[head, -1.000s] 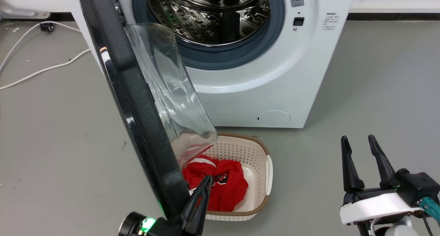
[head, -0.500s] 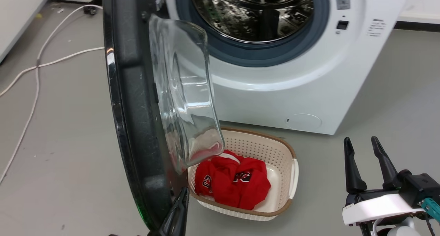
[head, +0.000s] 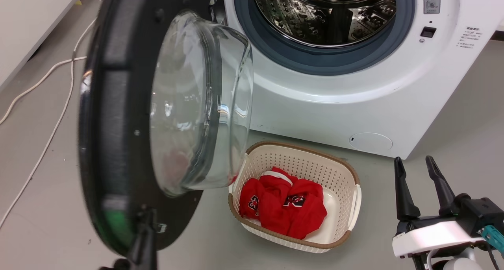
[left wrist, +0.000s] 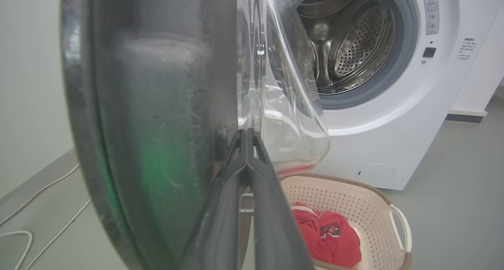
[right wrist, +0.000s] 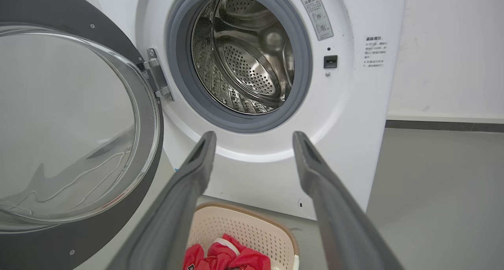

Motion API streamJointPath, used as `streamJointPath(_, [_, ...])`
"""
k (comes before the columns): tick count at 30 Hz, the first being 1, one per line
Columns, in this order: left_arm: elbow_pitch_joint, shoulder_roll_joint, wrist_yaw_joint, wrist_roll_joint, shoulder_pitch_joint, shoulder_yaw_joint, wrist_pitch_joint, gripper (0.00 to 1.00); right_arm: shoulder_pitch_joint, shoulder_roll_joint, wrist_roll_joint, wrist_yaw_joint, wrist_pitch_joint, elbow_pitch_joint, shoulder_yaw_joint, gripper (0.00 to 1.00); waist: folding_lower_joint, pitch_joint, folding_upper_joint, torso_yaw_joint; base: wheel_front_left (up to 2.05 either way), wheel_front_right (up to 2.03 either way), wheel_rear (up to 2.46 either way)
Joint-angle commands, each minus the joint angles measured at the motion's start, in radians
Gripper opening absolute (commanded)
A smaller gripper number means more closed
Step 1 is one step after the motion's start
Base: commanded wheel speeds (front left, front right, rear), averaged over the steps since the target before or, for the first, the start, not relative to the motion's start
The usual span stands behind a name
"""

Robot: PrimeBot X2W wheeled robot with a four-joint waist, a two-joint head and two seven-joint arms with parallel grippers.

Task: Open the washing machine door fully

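door (head: 114, 144) swung wider than a second ago, at 9 o'clock of the washing machine (head: 334, 104), nearly full | my left gripper (left wrist: 246, 134) clenched, pushing its lower rim | my right gripper (head: 412, 159) released, idle at 5 o'clock

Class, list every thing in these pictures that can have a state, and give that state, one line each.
washing machine door: swung wide open on its hinge, inner face showing.
washing machine: opening uncovered.
drum: nothing seen inside.
laundry basket: holding red clothing.
left gripper: shut, fingers together by the door's lower inner face.
right gripper: open, holding nothing.
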Motion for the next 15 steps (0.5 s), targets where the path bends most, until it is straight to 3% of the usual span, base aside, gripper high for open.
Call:
streamJointPath(1, [0.005, 0.015, 0.01, -0.004, -0.025, 0.048, -0.002, 0.0, -0.006, 0.001, -0.005, 0.0, -0.002, 0.002, 0.0, 1.0, 0.0, 0.002, 0.0, 0.003, 0.0, 0.0, 0.0])
streamJointPath(11, [0.109, 0.074, -0.019, -0.054, -0.116, 0.269, -0.002, 0.0, -0.029, 0.001, -0.007, 0.0, 0.005, 0.003, 0.014, 1.0, 0.0, 0.02, 0.0, -0.011, 0.0, 0.0, 0.0])
streamJointPath(15, [0.194, 0.116, -0.053, -0.084, -0.173, 0.371, -0.002, 0.0, -0.037, 0.001, -0.007, 0.0, 0.005, 0.004, 0.015, 1.0, 0.0, 0.031, 0.0, -0.027, 0.0, 0.0, 0.0])
